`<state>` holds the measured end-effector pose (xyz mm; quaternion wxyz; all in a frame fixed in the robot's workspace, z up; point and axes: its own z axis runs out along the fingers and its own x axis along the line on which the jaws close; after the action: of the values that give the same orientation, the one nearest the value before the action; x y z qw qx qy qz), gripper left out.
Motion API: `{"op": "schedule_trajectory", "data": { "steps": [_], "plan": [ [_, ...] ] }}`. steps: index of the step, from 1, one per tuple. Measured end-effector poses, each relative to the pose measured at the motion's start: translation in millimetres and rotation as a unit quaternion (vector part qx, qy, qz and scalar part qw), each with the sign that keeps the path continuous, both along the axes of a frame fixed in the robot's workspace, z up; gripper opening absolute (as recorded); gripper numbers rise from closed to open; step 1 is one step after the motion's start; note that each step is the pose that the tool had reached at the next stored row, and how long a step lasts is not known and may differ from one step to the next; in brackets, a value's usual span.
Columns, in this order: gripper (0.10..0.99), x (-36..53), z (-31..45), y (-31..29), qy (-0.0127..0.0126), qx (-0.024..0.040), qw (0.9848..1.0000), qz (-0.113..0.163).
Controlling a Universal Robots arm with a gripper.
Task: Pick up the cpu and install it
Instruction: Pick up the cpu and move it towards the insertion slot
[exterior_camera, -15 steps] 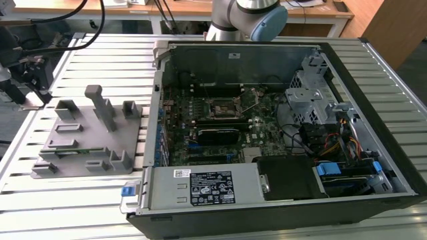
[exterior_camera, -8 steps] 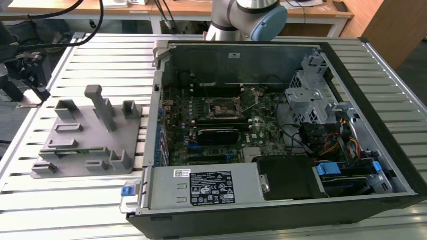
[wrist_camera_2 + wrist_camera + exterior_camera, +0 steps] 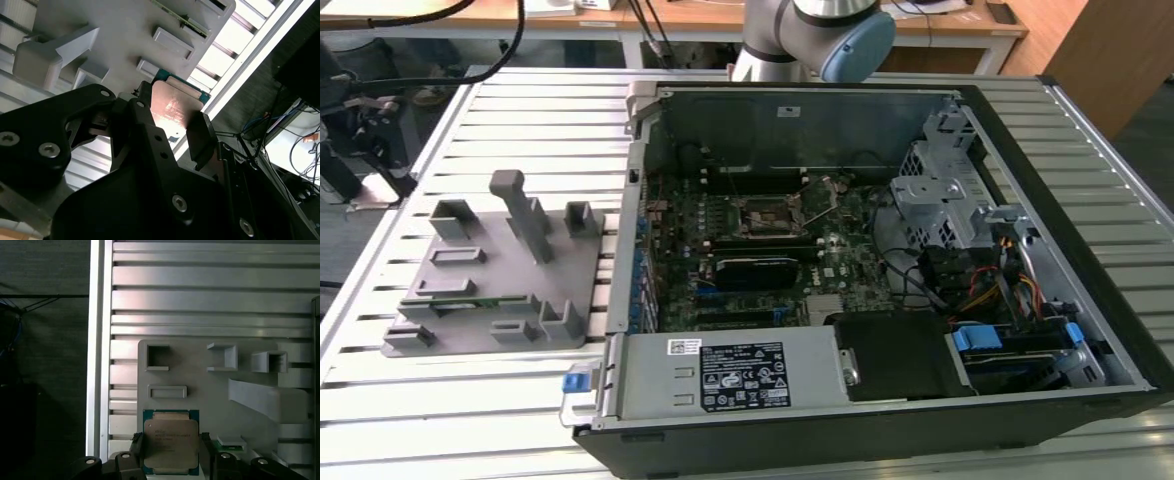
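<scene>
Lab: slatted aluminium bench (image 3: 520, 110), open computer case (image 3: 854, 440).

The slatted metal counter (image 3: 540, 115) carries a grey plastic fixture (image 3: 480, 290) at the exterior view's left and an open computer case (image 3: 854, 440) across centre and right.

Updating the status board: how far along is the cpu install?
The pick looks done: in both wrist views the gripper is shut on the cpu, apparently lifted over the grey fixture. The install is not done: in the exterior view the motherboard socket looks empty.
</scene>
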<state>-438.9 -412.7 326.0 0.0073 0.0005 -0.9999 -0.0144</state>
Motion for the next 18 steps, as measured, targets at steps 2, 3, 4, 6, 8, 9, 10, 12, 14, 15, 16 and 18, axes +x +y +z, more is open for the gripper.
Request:
{"op": "schedule_trajectory", "data": {
  "steps": [2, 3, 4, 6, 8, 9, 10, 12, 14, 15, 16, 18],
  "plan": [
    [0.525, 0.0, 2.0, 0.0, 0.0, 0.0, 1.0, 0.0],
    [0.525, 0.0, 3.1, 0.0, 0.0, 0.0, 1.0, 0.0],
    [0.525, 0.0, 4.1, 0.1, -0.0001, 0.0, 1.0, 0.0],
    [0.525, 0.0, 6.3, 0.1, -0.0001, 0.0, 1.0, 0.0],
    [0.525, 0.0, 8.5, 0.1, -0.0001, 0.0, 1.0, 0.0],
    [0.525, 0.0, 9.6, 0.1, -0.0001, 0.0, 1.0, 0.0],
    [0.525, 0.0, 10.8, 0.2, 0.0, -0.0001, 1.0, 0.0],
    [0.525, 0.0, 13.1, 0.2, -0.0001, -0.0001, 1.0, 0.0],
    [0.525, 0.0, 15.5, 0.3, -0.0001, 0.0, 1.0, 0.0],
    [0.525, 0.0, 16.6, 0.3, -0.0002, 0.0, 1.0, 0.0],
    [0.525, 0.0, 17.8, 0.4, -0.0001, 0.0, 1.0, 0.0],
    [0.525, 0.0, 20.2, 0.4, -0.0002, 0.0, 1.0, 0.0]
  ]
}}
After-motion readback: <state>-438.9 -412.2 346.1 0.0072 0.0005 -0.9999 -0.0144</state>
